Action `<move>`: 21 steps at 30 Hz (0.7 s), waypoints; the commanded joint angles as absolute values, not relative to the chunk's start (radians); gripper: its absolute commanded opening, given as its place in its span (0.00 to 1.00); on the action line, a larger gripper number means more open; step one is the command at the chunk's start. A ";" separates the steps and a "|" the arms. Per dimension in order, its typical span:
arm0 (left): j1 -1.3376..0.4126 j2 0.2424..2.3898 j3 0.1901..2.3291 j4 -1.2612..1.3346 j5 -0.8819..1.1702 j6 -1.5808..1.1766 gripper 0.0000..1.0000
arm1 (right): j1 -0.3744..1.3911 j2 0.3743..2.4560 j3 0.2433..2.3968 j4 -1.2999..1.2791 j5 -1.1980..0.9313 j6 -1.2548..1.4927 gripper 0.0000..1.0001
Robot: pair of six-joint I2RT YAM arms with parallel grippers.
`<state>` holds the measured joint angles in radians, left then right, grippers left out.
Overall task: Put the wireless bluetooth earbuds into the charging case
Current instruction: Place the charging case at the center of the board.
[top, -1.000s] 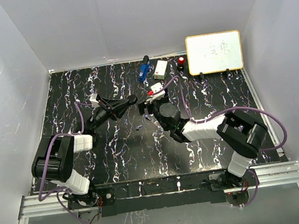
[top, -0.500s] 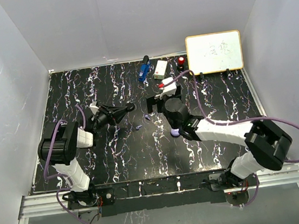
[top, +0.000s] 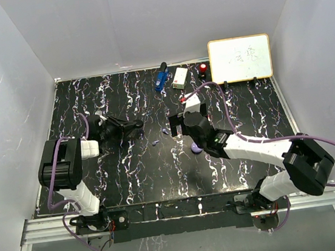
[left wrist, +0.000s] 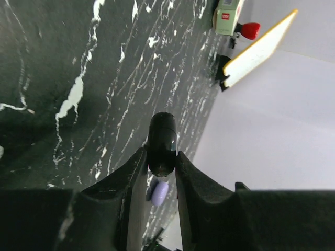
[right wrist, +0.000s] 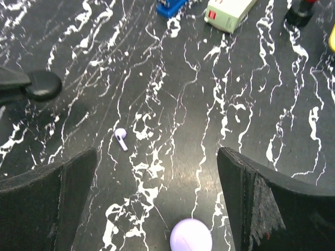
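**Top and wrist views.** The left gripper (left wrist: 161,154) is clamping a black round case (left wrist: 162,142) edge-on between its fingers, over the black marbled table (top: 132,185), left of centre. The case is showing only its glossy rim, so what is inside it cannot be told.

The right gripper (right wrist: 157,151) is hanging with its jaws spread wide and is gripping nothing. In its wrist view, a lavender round case (right wrist: 191,236) is lying flat on the table between the two fingers. Its top face is turned upward and it is appearing shut, with its contents hidden.

Two lavender earbuds are lying loose on the table, outside both cases. They are sitting between the lavender case and the black one, apart from each.

Along the far edge, a blue gadget (top: 161,77), a white box (top: 180,77), a red-capped item (top: 202,68) and a whiteboard (top: 240,59) are standing well apart from both grippers.
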<state>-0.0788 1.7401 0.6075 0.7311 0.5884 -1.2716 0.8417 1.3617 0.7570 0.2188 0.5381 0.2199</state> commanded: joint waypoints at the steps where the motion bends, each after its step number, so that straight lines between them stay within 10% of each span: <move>1: -0.065 1.649 0.682 0.486 0.515 -1.092 0.00 | 0.820 1.373 0.834 0.069 0.507 0.327 0.98; 13: -0.048 1.655 0.721 0.383 0.491 -1.010 0.16 | 0.720 1.402 0.847 -0.172 0.395 0.503 0.96; 21: -0.032 1.633 0.714 0.348 0.487 -0.988 0.49 | 0.697 1.396 0.797 -0.193 0.324 0.540 0.96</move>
<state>-0.0463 1.6855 0.6945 0.3908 0.4812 -1.0088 0.7139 1.4143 0.8173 -0.1879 0.3698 0.4999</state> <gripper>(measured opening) 0.432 0.961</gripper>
